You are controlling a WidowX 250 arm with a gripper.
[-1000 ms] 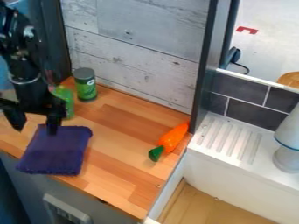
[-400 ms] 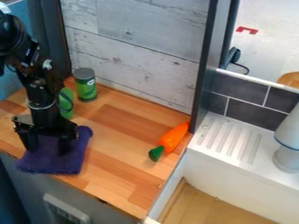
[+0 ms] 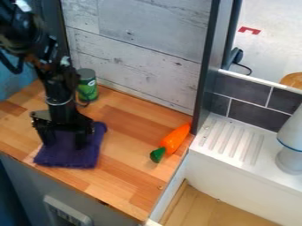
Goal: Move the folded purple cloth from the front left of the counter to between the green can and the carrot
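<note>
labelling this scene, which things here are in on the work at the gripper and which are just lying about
In the work:
- gripper, fingers apart, down at the cloth
- purple cloth, flat on the wooden counter

Just lying about:
- green can by the wall
- orange carrot with a green end
- white object on the ridged ledge

Fixed camera view, single angle: looks from above, front side, down at slant onto wooden surface (image 3: 126,148), facing plank wall (image 3: 135,48) at 12 o'clock. Medium range: takes in upper arm (image 3: 29,35) at 10–11 o'clock, grey front panel (image 3: 35,190) at 7–8, white ribbed ledge (image 3: 254,156) at 3–4. Surface's front edge runs obliquely, 8 to 6 o'clock.
</note>
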